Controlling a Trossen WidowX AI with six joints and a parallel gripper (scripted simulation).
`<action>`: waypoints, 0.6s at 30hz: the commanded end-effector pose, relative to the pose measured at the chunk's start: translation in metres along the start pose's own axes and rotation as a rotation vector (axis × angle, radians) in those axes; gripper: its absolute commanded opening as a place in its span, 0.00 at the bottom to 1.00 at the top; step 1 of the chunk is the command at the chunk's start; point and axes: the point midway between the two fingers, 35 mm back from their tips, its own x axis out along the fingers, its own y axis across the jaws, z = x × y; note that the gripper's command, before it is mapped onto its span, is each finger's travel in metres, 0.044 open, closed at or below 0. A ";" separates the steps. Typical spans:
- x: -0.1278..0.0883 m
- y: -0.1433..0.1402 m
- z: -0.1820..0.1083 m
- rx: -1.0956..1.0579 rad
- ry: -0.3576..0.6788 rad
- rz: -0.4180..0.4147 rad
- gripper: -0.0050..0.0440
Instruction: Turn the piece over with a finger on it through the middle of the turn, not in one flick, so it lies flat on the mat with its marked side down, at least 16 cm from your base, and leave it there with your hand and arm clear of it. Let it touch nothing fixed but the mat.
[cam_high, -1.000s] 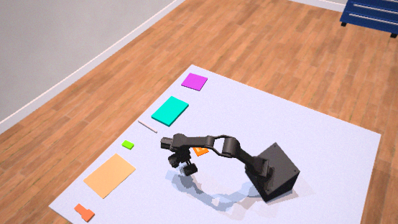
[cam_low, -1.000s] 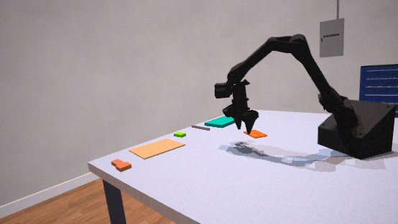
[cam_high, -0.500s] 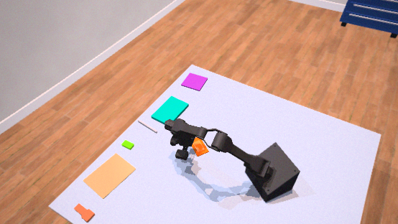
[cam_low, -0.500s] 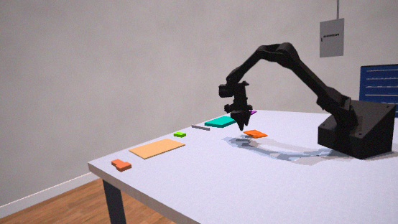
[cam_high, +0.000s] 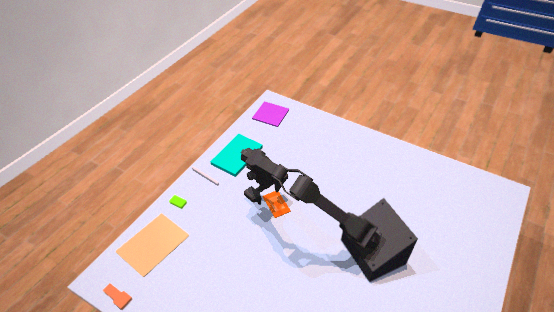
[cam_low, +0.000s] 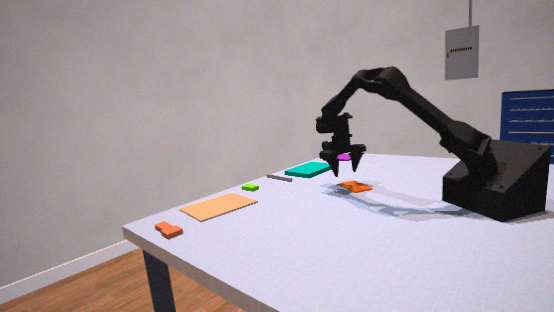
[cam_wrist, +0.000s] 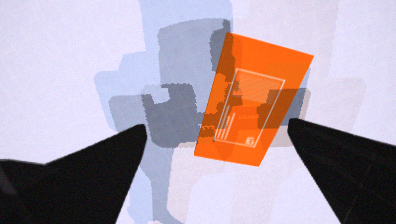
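Orange piece flat, marked side up, under downward-pointing claw, spread wide, empty.

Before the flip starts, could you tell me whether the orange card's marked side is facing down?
No, the orange card lies with its white printed markings facing up.

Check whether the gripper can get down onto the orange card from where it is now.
Probably yes. The gripper hangs open above the orange card, which lies flat on the mat with its marked side up. Nothing stands between them, and the other pieces lie well off to the side.
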 end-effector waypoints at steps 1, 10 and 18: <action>0.001 -0.043 0.018 0.279 0.000 0.026 1.00; 0.001 -0.025 0.011 0.165 0.001 0.015 1.00; 0.001 -0.042 0.018 0.277 0.000 0.026 1.00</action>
